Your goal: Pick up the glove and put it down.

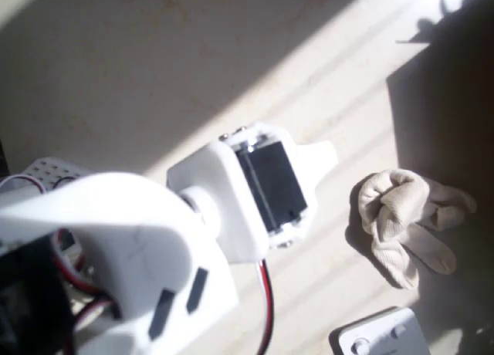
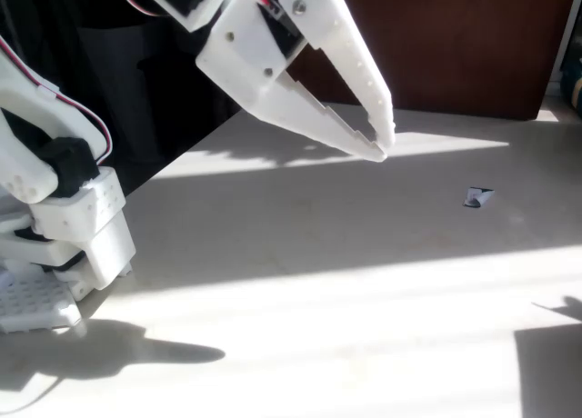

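The cream knitted glove (image 1: 405, 216) lies crumpled on the pale table at the right of the overhead view, in sunlight, with its stubby fingers pointing right. My white gripper (image 2: 380, 147) hangs in the air above the table in the fixed view, pointing down and to the right. Its fingertips meet and nothing is between them. In the overhead view the wrist with its black servo (image 1: 270, 185) sits left of the glove, apart from it.
A small dark-blue-and-white card (image 2: 477, 197) lies on the table beyond the gripper. The arm's white base (image 2: 73, 227) stands at the left. A white plastic part (image 1: 382, 336) sits at the bottom edge near the glove. A dark brown wall (image 2: 455, 45) closes the back.
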Controlling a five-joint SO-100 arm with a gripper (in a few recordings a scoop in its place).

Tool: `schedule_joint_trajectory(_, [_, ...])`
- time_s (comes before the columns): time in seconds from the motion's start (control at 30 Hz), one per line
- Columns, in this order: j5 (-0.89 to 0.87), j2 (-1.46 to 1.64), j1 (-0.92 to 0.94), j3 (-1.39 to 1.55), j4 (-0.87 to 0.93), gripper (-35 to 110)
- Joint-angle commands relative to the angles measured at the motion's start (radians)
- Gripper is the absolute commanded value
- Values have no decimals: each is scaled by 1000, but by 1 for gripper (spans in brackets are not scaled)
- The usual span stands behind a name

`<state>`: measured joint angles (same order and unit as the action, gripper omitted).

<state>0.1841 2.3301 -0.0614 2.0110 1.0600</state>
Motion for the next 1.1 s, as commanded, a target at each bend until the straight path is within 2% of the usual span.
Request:
schedule_joint_trajectory(0.0, [6, 101, 15, 60, 46, 0])
schedule_joint_trajectory(0.53, [8, 514, 17, 466, 51, 0])
schedule_joint_trajectory(1.07, [8, 715, 17, 796, 48, 0])
